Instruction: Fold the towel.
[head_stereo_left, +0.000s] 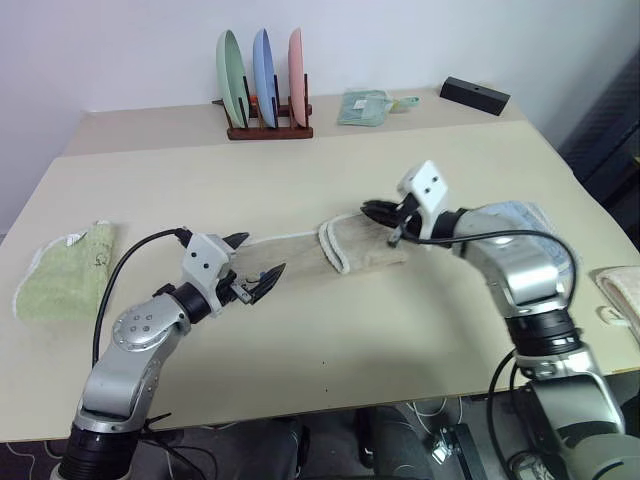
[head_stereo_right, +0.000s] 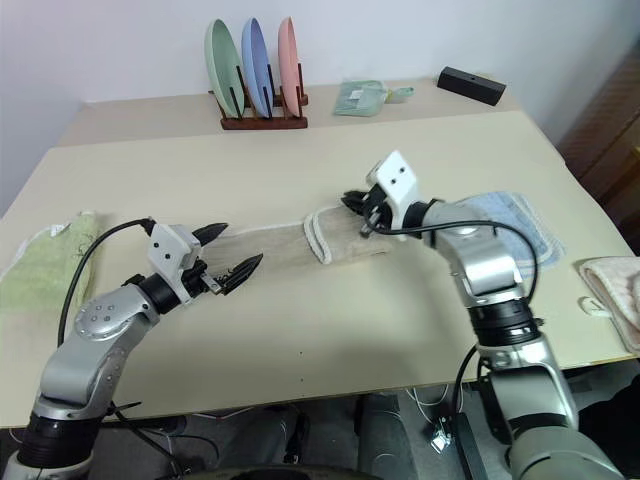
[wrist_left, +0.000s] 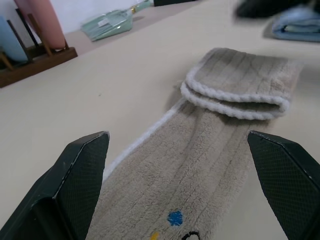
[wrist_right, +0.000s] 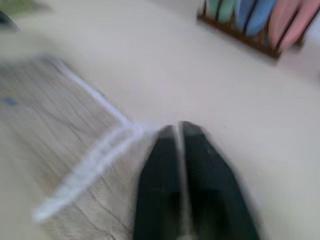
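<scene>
Tabletop (head_stereo_left: 330, 340) holds ribbed beige towel (head_stereo_left: 365, 245), right end folded over.

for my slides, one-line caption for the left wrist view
Open left gripper fingers flank the partly folded beige towel on the table.

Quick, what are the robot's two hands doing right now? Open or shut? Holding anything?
Left gripper: open, empty, over the near end of the long beige terry towel with white edging.
Right gripper: shut, holding nothing, above the towel's folded end.
</scene>
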